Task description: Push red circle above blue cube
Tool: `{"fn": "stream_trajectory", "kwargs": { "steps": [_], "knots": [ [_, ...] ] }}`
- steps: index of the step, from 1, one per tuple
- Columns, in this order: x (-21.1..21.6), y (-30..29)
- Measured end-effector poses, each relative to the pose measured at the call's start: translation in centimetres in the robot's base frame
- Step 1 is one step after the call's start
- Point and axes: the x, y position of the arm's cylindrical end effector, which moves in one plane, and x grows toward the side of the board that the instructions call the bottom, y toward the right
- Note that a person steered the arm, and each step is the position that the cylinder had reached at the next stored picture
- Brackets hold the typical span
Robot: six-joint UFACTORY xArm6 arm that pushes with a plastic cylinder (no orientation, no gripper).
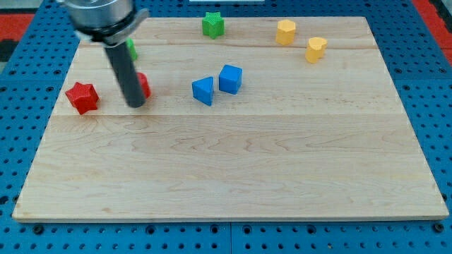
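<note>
Claw is the wrong word for what I carry: my arm ends in a plain dark rod that cannot open, close or hold anything, and my tip (135, 104) rests on the wooden surface (233, 176) toward the view's left. Nearest the view's bottom, the surface is just pale planks over a blue pegboard (438, 141).

Going farther up, my tip stands right against the red circle (143, 85), which peeks out from behind the rod on its right side; I cannot tell whether they actually touch. Just to the view's left sits a red star-shaped block (82, 97), apart from the rod. To the view's right, well apart from the red circle, lie two blue blocks close together: a blue wedge-like block (203, 90) and, just beside it and a little farther, the blue cube (230, 78).

Farther still, a green block (131, 49) shows partly behind my rod. Near the view's top edge stand a green star-shaped block (212, 24) and two yellow blocks (285, 32) (316, 49), side by side.

No writing or labels can be read anywhere.
</note>
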Motion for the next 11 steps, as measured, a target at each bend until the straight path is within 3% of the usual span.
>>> {"fn": "stream_trajectory", "kwargs": {
  "steps": [1,2,3,5,6,7,8,10,11],
  "knots": [
    [-3.7,-0.2],
    [-2.0,-5.7],
    [-4.0,-7.5],
    [-8.6,5.1],
    [-10.2,6.7],
    [-10.2,-0.1],
    [-12.8,1.2],
    [-13.3,10.4],
    [-13.3,10.2]
  ]
}}
